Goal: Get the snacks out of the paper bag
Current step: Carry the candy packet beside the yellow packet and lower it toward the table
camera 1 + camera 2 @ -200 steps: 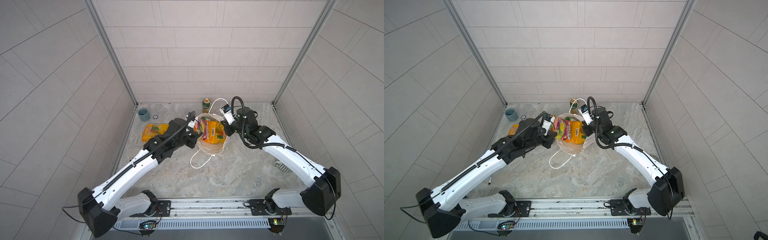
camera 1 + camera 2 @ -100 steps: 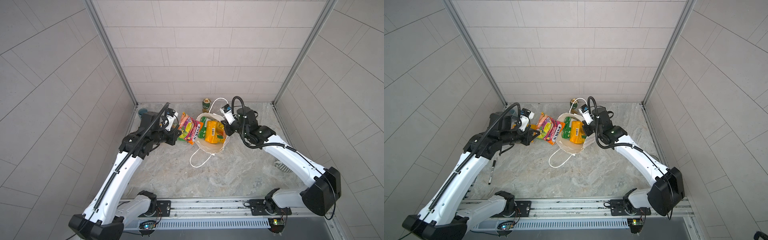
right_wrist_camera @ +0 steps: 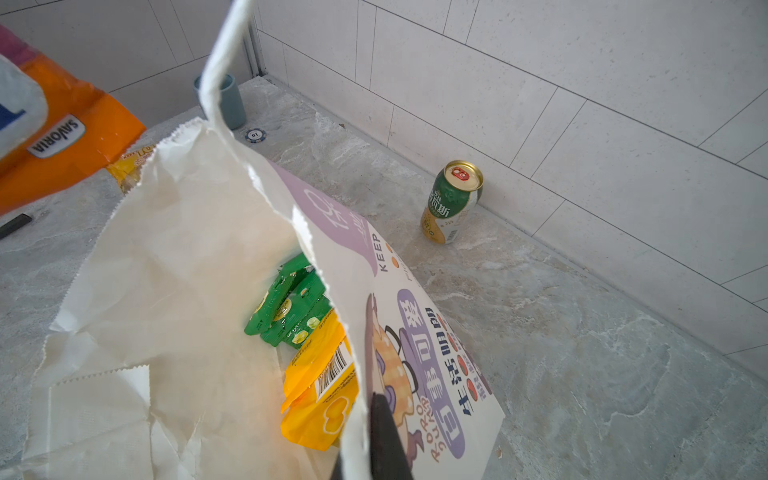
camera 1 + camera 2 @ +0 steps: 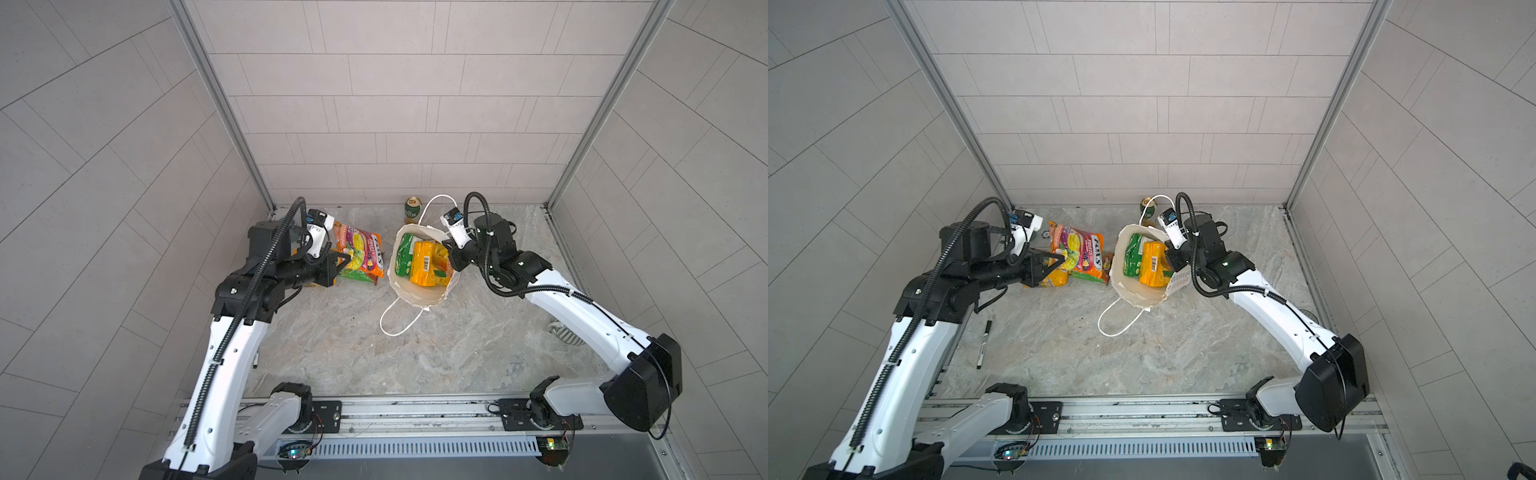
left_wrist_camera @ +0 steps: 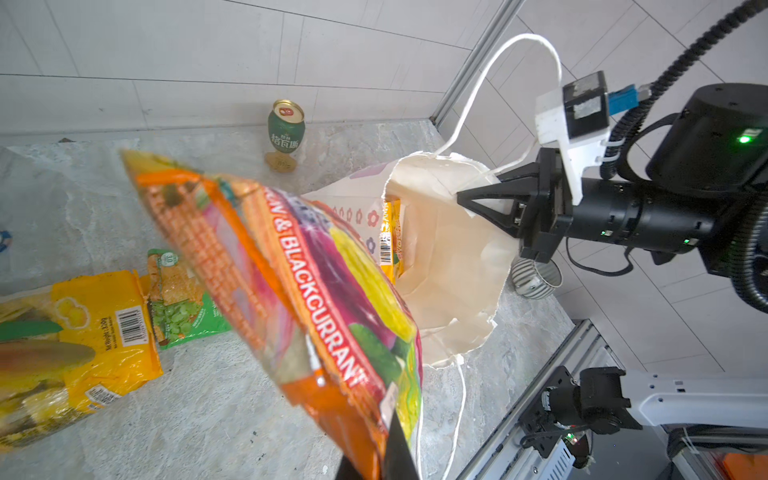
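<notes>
Moving orange-purple packet (image 4: 359,253) farther from paper bag (image 4: 415,296)

White paper bag (image 3: 187,270) w/ purple panels; orange-purple packet (image 5: 311,291); green-gold can (image 3: 451,203).

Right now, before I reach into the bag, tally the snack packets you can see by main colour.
Yellow: 2, loose yellow packet, bagged yellow packet inside the paper bag.
Green: 2, loose green packet, bagged green packet.
Orange-purple: 1, FOX'S packet, gripped by the left gripper.
Total: 5 in view; the bag may hide more.
</notes>
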### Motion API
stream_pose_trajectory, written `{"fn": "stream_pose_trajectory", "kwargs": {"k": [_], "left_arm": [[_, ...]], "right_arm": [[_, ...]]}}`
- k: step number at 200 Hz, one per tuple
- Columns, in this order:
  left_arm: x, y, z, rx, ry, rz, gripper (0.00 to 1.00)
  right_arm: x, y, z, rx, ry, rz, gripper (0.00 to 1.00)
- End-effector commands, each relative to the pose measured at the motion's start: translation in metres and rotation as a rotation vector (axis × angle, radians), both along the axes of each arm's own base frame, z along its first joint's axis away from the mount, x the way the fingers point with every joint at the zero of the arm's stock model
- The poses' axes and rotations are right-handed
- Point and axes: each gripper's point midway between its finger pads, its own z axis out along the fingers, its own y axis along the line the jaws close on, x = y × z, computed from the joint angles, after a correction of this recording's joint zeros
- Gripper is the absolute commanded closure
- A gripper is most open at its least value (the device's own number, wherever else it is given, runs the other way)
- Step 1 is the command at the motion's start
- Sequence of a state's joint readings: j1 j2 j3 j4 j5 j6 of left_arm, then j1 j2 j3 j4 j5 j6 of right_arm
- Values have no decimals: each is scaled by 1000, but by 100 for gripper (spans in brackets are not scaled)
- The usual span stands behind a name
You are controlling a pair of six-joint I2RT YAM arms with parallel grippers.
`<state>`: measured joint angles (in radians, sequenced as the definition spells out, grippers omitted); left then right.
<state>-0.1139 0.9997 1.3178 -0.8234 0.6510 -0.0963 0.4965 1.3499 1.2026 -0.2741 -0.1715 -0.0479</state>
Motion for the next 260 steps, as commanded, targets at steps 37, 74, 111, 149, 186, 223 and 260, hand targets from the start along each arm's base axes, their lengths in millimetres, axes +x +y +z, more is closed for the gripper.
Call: {"fn": "stream_pose_trajectory", "kwargs": {"k": [37, 74, 111, 149, 186, 223, 260], "left_arm": [[27, 41, -54, 24, 52, 223, 100], [34, 96, -109, 139, 232, 532, 100], [27, 130, -126, 128, 283, 782, 100], [24, 146, -154, 100, 330, 939, 100], [20, 168, -155, 75, 253, 1094, 100], [26, 171, -172, 34, 224, 1126, 100], [32, 165, -189, -7, 237, 1113, 100]], "right_arm": [[3, 1, 19, 40, -59, 1, 100], [2, 1, 19, 45, -59, 5, 100], [2, 1, 20, 45, -61, 5, 100], [1, 2, 18, 50, -58, 12, 100], [1, 4, 18, 55, -53, 17, 100], [2, 6, 18, 60, -48, 24, 100], [1, 5, 18, 62, -44, 28, 100]]}}
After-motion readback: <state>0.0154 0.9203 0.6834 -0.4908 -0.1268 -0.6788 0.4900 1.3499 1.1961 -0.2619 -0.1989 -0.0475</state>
